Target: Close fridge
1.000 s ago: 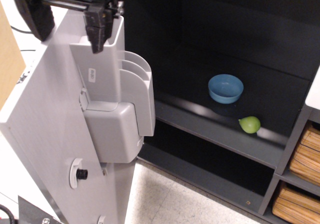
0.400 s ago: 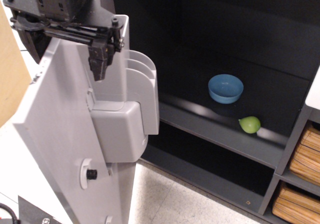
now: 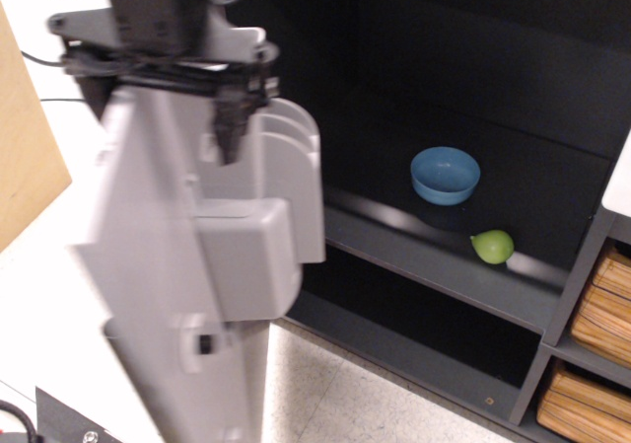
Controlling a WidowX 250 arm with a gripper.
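The fridge [image 3: 414,78] stands open, with a black shelved interior. Its light grey door [image 3: 148,295] swings at the left, edge-on and motion-blurred, with grey inner bins [image 3: 281,206] facing the interior. My gripper [image 3: 163,108] is at the door's top edge, with its jaws wide and straddling it. One dark finger [image 3: 234,127] hangs on the inner side by the bins; the other is on the outer side, partly hidden. The door handle partly shows past the door's lower left edge.
A blue bowl [image 3: 445,175] and a green fruit [image 3: 492,246] sit on the fridge's shelf [image 3: 414,256]. A grey shelving unit with tan boxes [image 3: 601,305] stands at the right. A wooden panel [image 3: 25,167] is at the left. The floor [image 3: 335,394] is speckled.
The door has swung rightwards toward the fridge body, and my gripper has moved right with it at the top edge. The door is now blurred with motion.
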